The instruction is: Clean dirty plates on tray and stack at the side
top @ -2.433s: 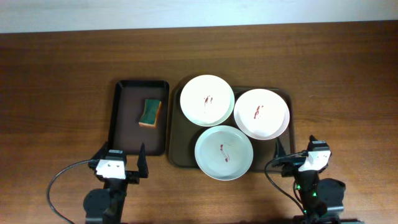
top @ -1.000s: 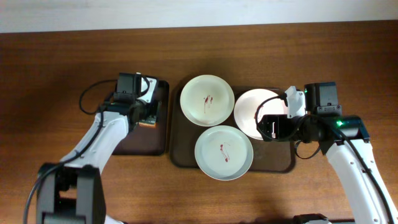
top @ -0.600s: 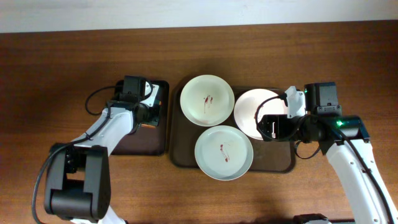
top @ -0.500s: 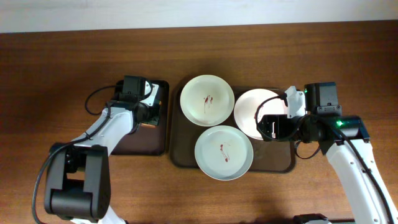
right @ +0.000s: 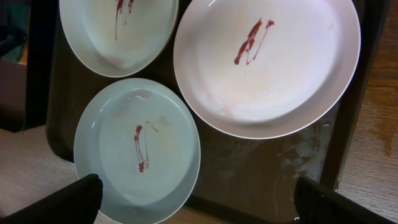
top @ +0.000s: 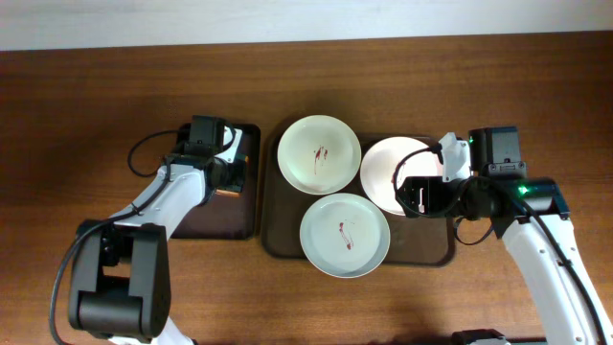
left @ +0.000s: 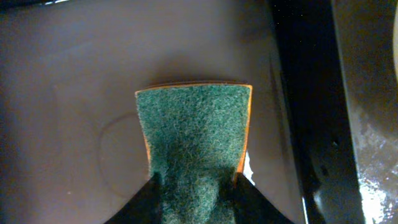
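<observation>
Three plates with dark-red smears lie on the dark brown tray [top: 276, 240]: a white plate [top: 319, 153] at the back, a second white plate [top: 383, 168] on the right, a pale grey-green plate [top: 345, 235] in front. My left gripper [top: 228, 175] reaches down into the black tray [top: 206, 218]. In the left wrist view this left gripper [left: 196, 183] is shut on the green-and-orange sponge [left: 196, 130], pinching its near end. My right gripper [top: 422, 196] hovers wide open above the right white plate [right: 267, 68] and the grey-green plate [right: 137, 149], holding nothing.
The black tray stands directly left of the brown tray, rims almost touching. Bare wood-grain tabletop [top: 86, 125] spreads to the left, right [top: 565, 115] and front. The brown tray's floor [right: 273, 168] looks wet and streaked near the right rim.
Both arms came up from the table's front edge. Over the last second the left gripper's fingers closed in on the sponge; the right arm stayed still.
</observation>
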